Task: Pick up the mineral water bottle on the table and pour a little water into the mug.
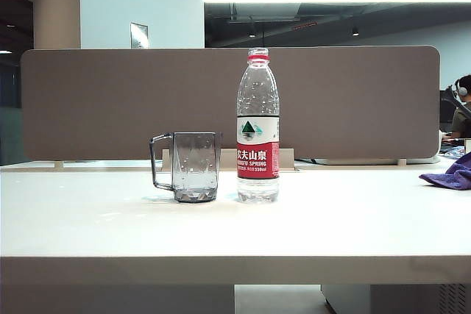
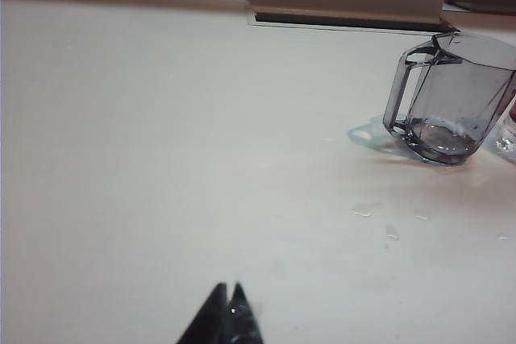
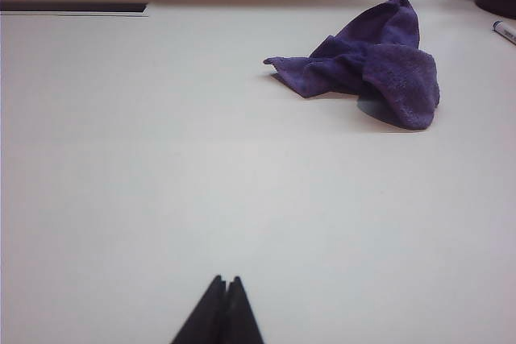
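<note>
A wide white bench (image 1: 110, 226) fronts a grey-brown divider panel (image 1: 110, 101). The mineral water bottle (image 1: 257, 137) stands upright just beside the mug (image 1: 195, 167), both well ahead of the left pincer (image 2: 227, 289), whose tips are pressed together. The right pincer (image 3: 225, 281) is likewise closed and empty, a purple cloth (image 3: 371, 66) well ahead of it.

White table (image 1: 110, 233), thick pale front edge, grey-brown divider (image 1: 110, 101) along back. Mug (image 1: 193, 167) upright just left of mineral water bottle (image 1: 257, 130), apart. Purple cloth (image 1: 450, 174) crumpled well right of bottle. Droplets (image 2: 367, 212) near mug.
</note>
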